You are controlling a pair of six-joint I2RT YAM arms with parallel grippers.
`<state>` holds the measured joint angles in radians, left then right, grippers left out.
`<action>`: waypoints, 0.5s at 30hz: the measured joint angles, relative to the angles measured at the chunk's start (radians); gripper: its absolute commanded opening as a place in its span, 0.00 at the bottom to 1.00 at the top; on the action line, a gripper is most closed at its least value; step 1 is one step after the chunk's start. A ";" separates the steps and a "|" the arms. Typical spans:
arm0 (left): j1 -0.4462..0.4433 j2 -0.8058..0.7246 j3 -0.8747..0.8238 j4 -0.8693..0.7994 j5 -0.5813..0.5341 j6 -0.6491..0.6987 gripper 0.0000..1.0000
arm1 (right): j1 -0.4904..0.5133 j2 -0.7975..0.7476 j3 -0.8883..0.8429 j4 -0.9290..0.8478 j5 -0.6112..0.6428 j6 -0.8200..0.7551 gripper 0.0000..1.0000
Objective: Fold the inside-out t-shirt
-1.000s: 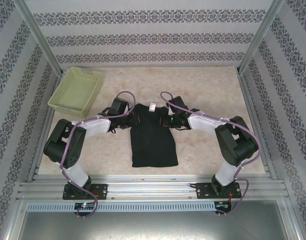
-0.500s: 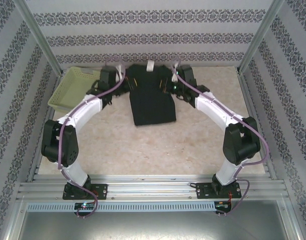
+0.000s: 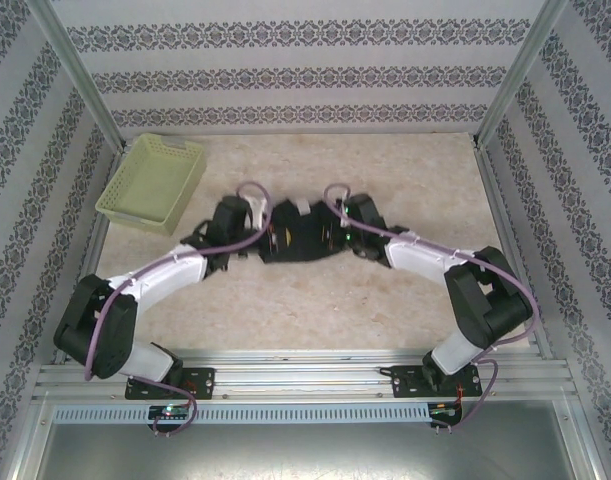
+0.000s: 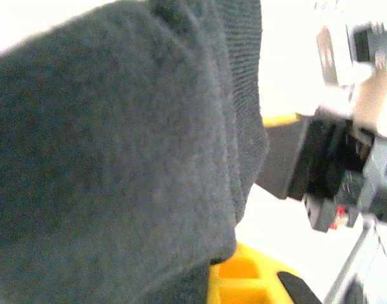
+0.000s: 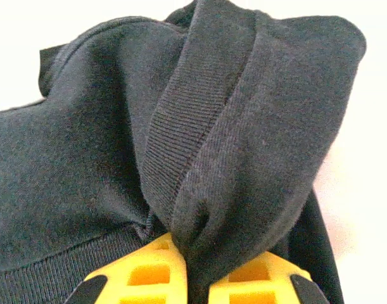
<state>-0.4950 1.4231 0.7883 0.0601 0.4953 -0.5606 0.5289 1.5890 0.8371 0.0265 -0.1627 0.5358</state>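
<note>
Top external: left claw (image 3: 269, 238) and right claw (image 3: 334, 238) pinch t-shirt (image 3: 302, 245); basket (image 3: 153, 183) well apart.

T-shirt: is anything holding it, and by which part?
Both: left gripper and right gripper each pinch the t-shirt at its bunched top edge, flanking the white tag.

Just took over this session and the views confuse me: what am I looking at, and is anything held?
Two robot arms are bolted at the near edge of a table. The wide picture looks down from above and behind them; the close-ups come from wrist cameras. A black t-shirt is bunched between the grippers; a yellow-green basket sits far left. The left gripper and right gripper are each shut on the t-shirt. The right wrist view shows its yellow fingers pinching a fold.
</note>
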 measured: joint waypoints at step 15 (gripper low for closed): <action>-0.035 -0.141 -0.137 0.037 -0.067 -0.010 0.00 | 0.076 -0.211 -0.145 0.000 0.096 0.054 0.00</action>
<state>-0.5301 1.2823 0.6510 0.0975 0.4286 -0.5709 0.6048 1.3781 0.6918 0.0261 -0.0669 0.5896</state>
